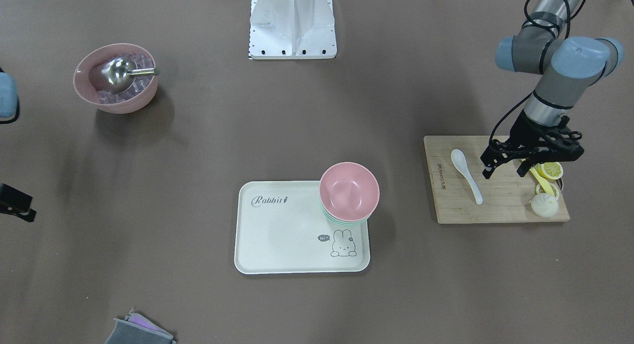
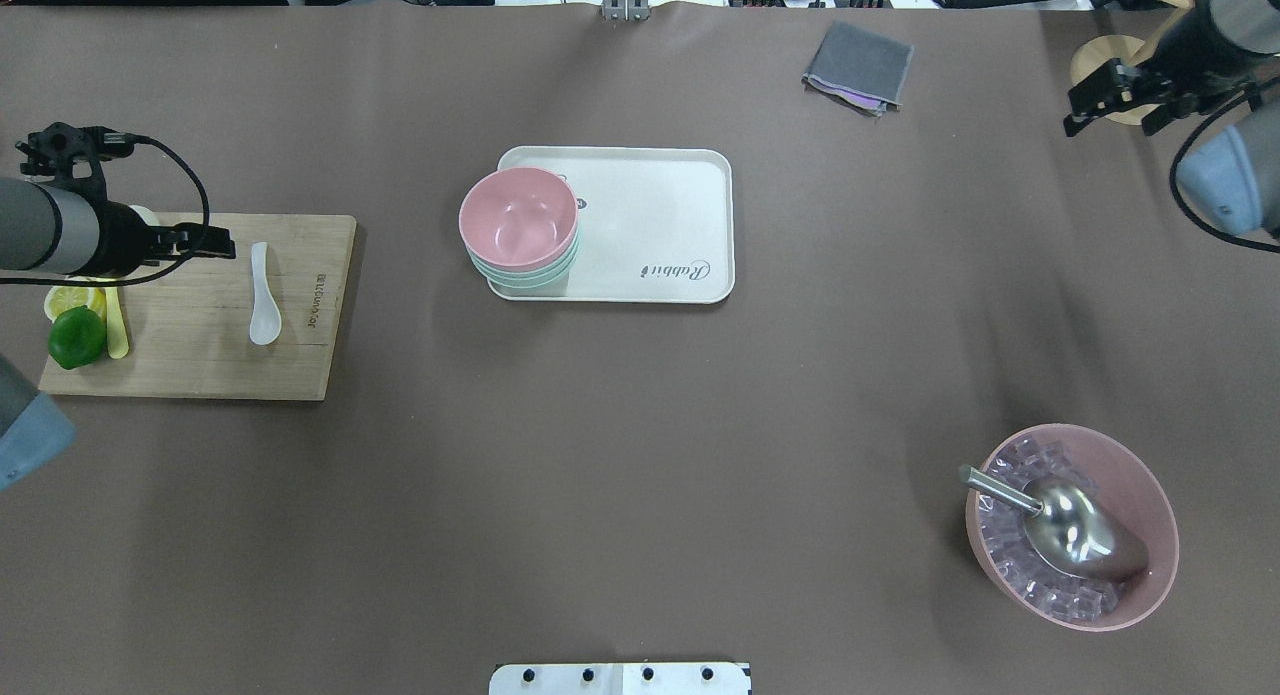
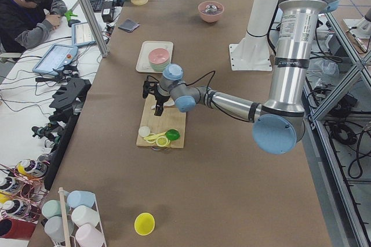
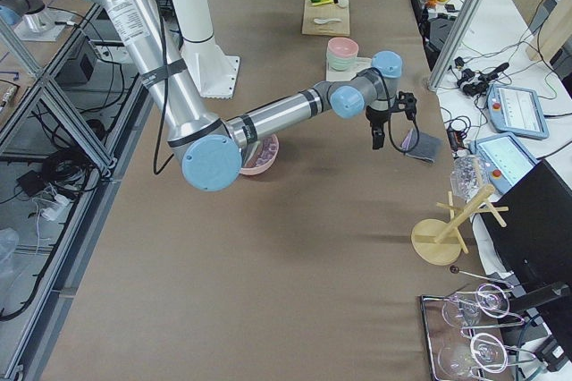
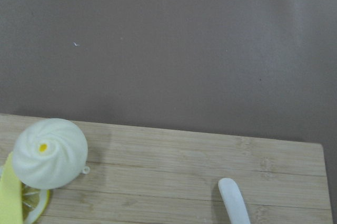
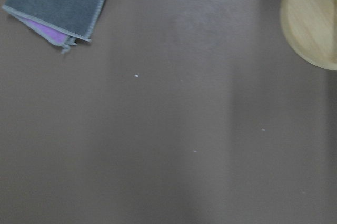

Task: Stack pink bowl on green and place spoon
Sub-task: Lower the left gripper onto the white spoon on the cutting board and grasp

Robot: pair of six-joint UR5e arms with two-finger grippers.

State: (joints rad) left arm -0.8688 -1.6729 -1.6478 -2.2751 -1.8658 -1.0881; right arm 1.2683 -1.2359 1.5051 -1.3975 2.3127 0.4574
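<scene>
The pink bowl (image 2: 518, 218) sits upright and empty, nested on the pale green bowls (image 2: 522, 278) about midway along the table, nearer the operators' edge — the white spoon (image 2: 263, 295) lies flat near the tabletop's left end, scoop toward the robot.

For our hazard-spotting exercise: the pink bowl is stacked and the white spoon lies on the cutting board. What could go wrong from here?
1. The white spoon lies on the cutting board, and the open left tool hangs beside its handle, not over it; a grasp may slip.
2. The lemon slice and bun lie close to that tool and could be knocked.
3. The pink bowl sits on green bowls at the tray's corner; a dropped spoon might tip it.
</scene>
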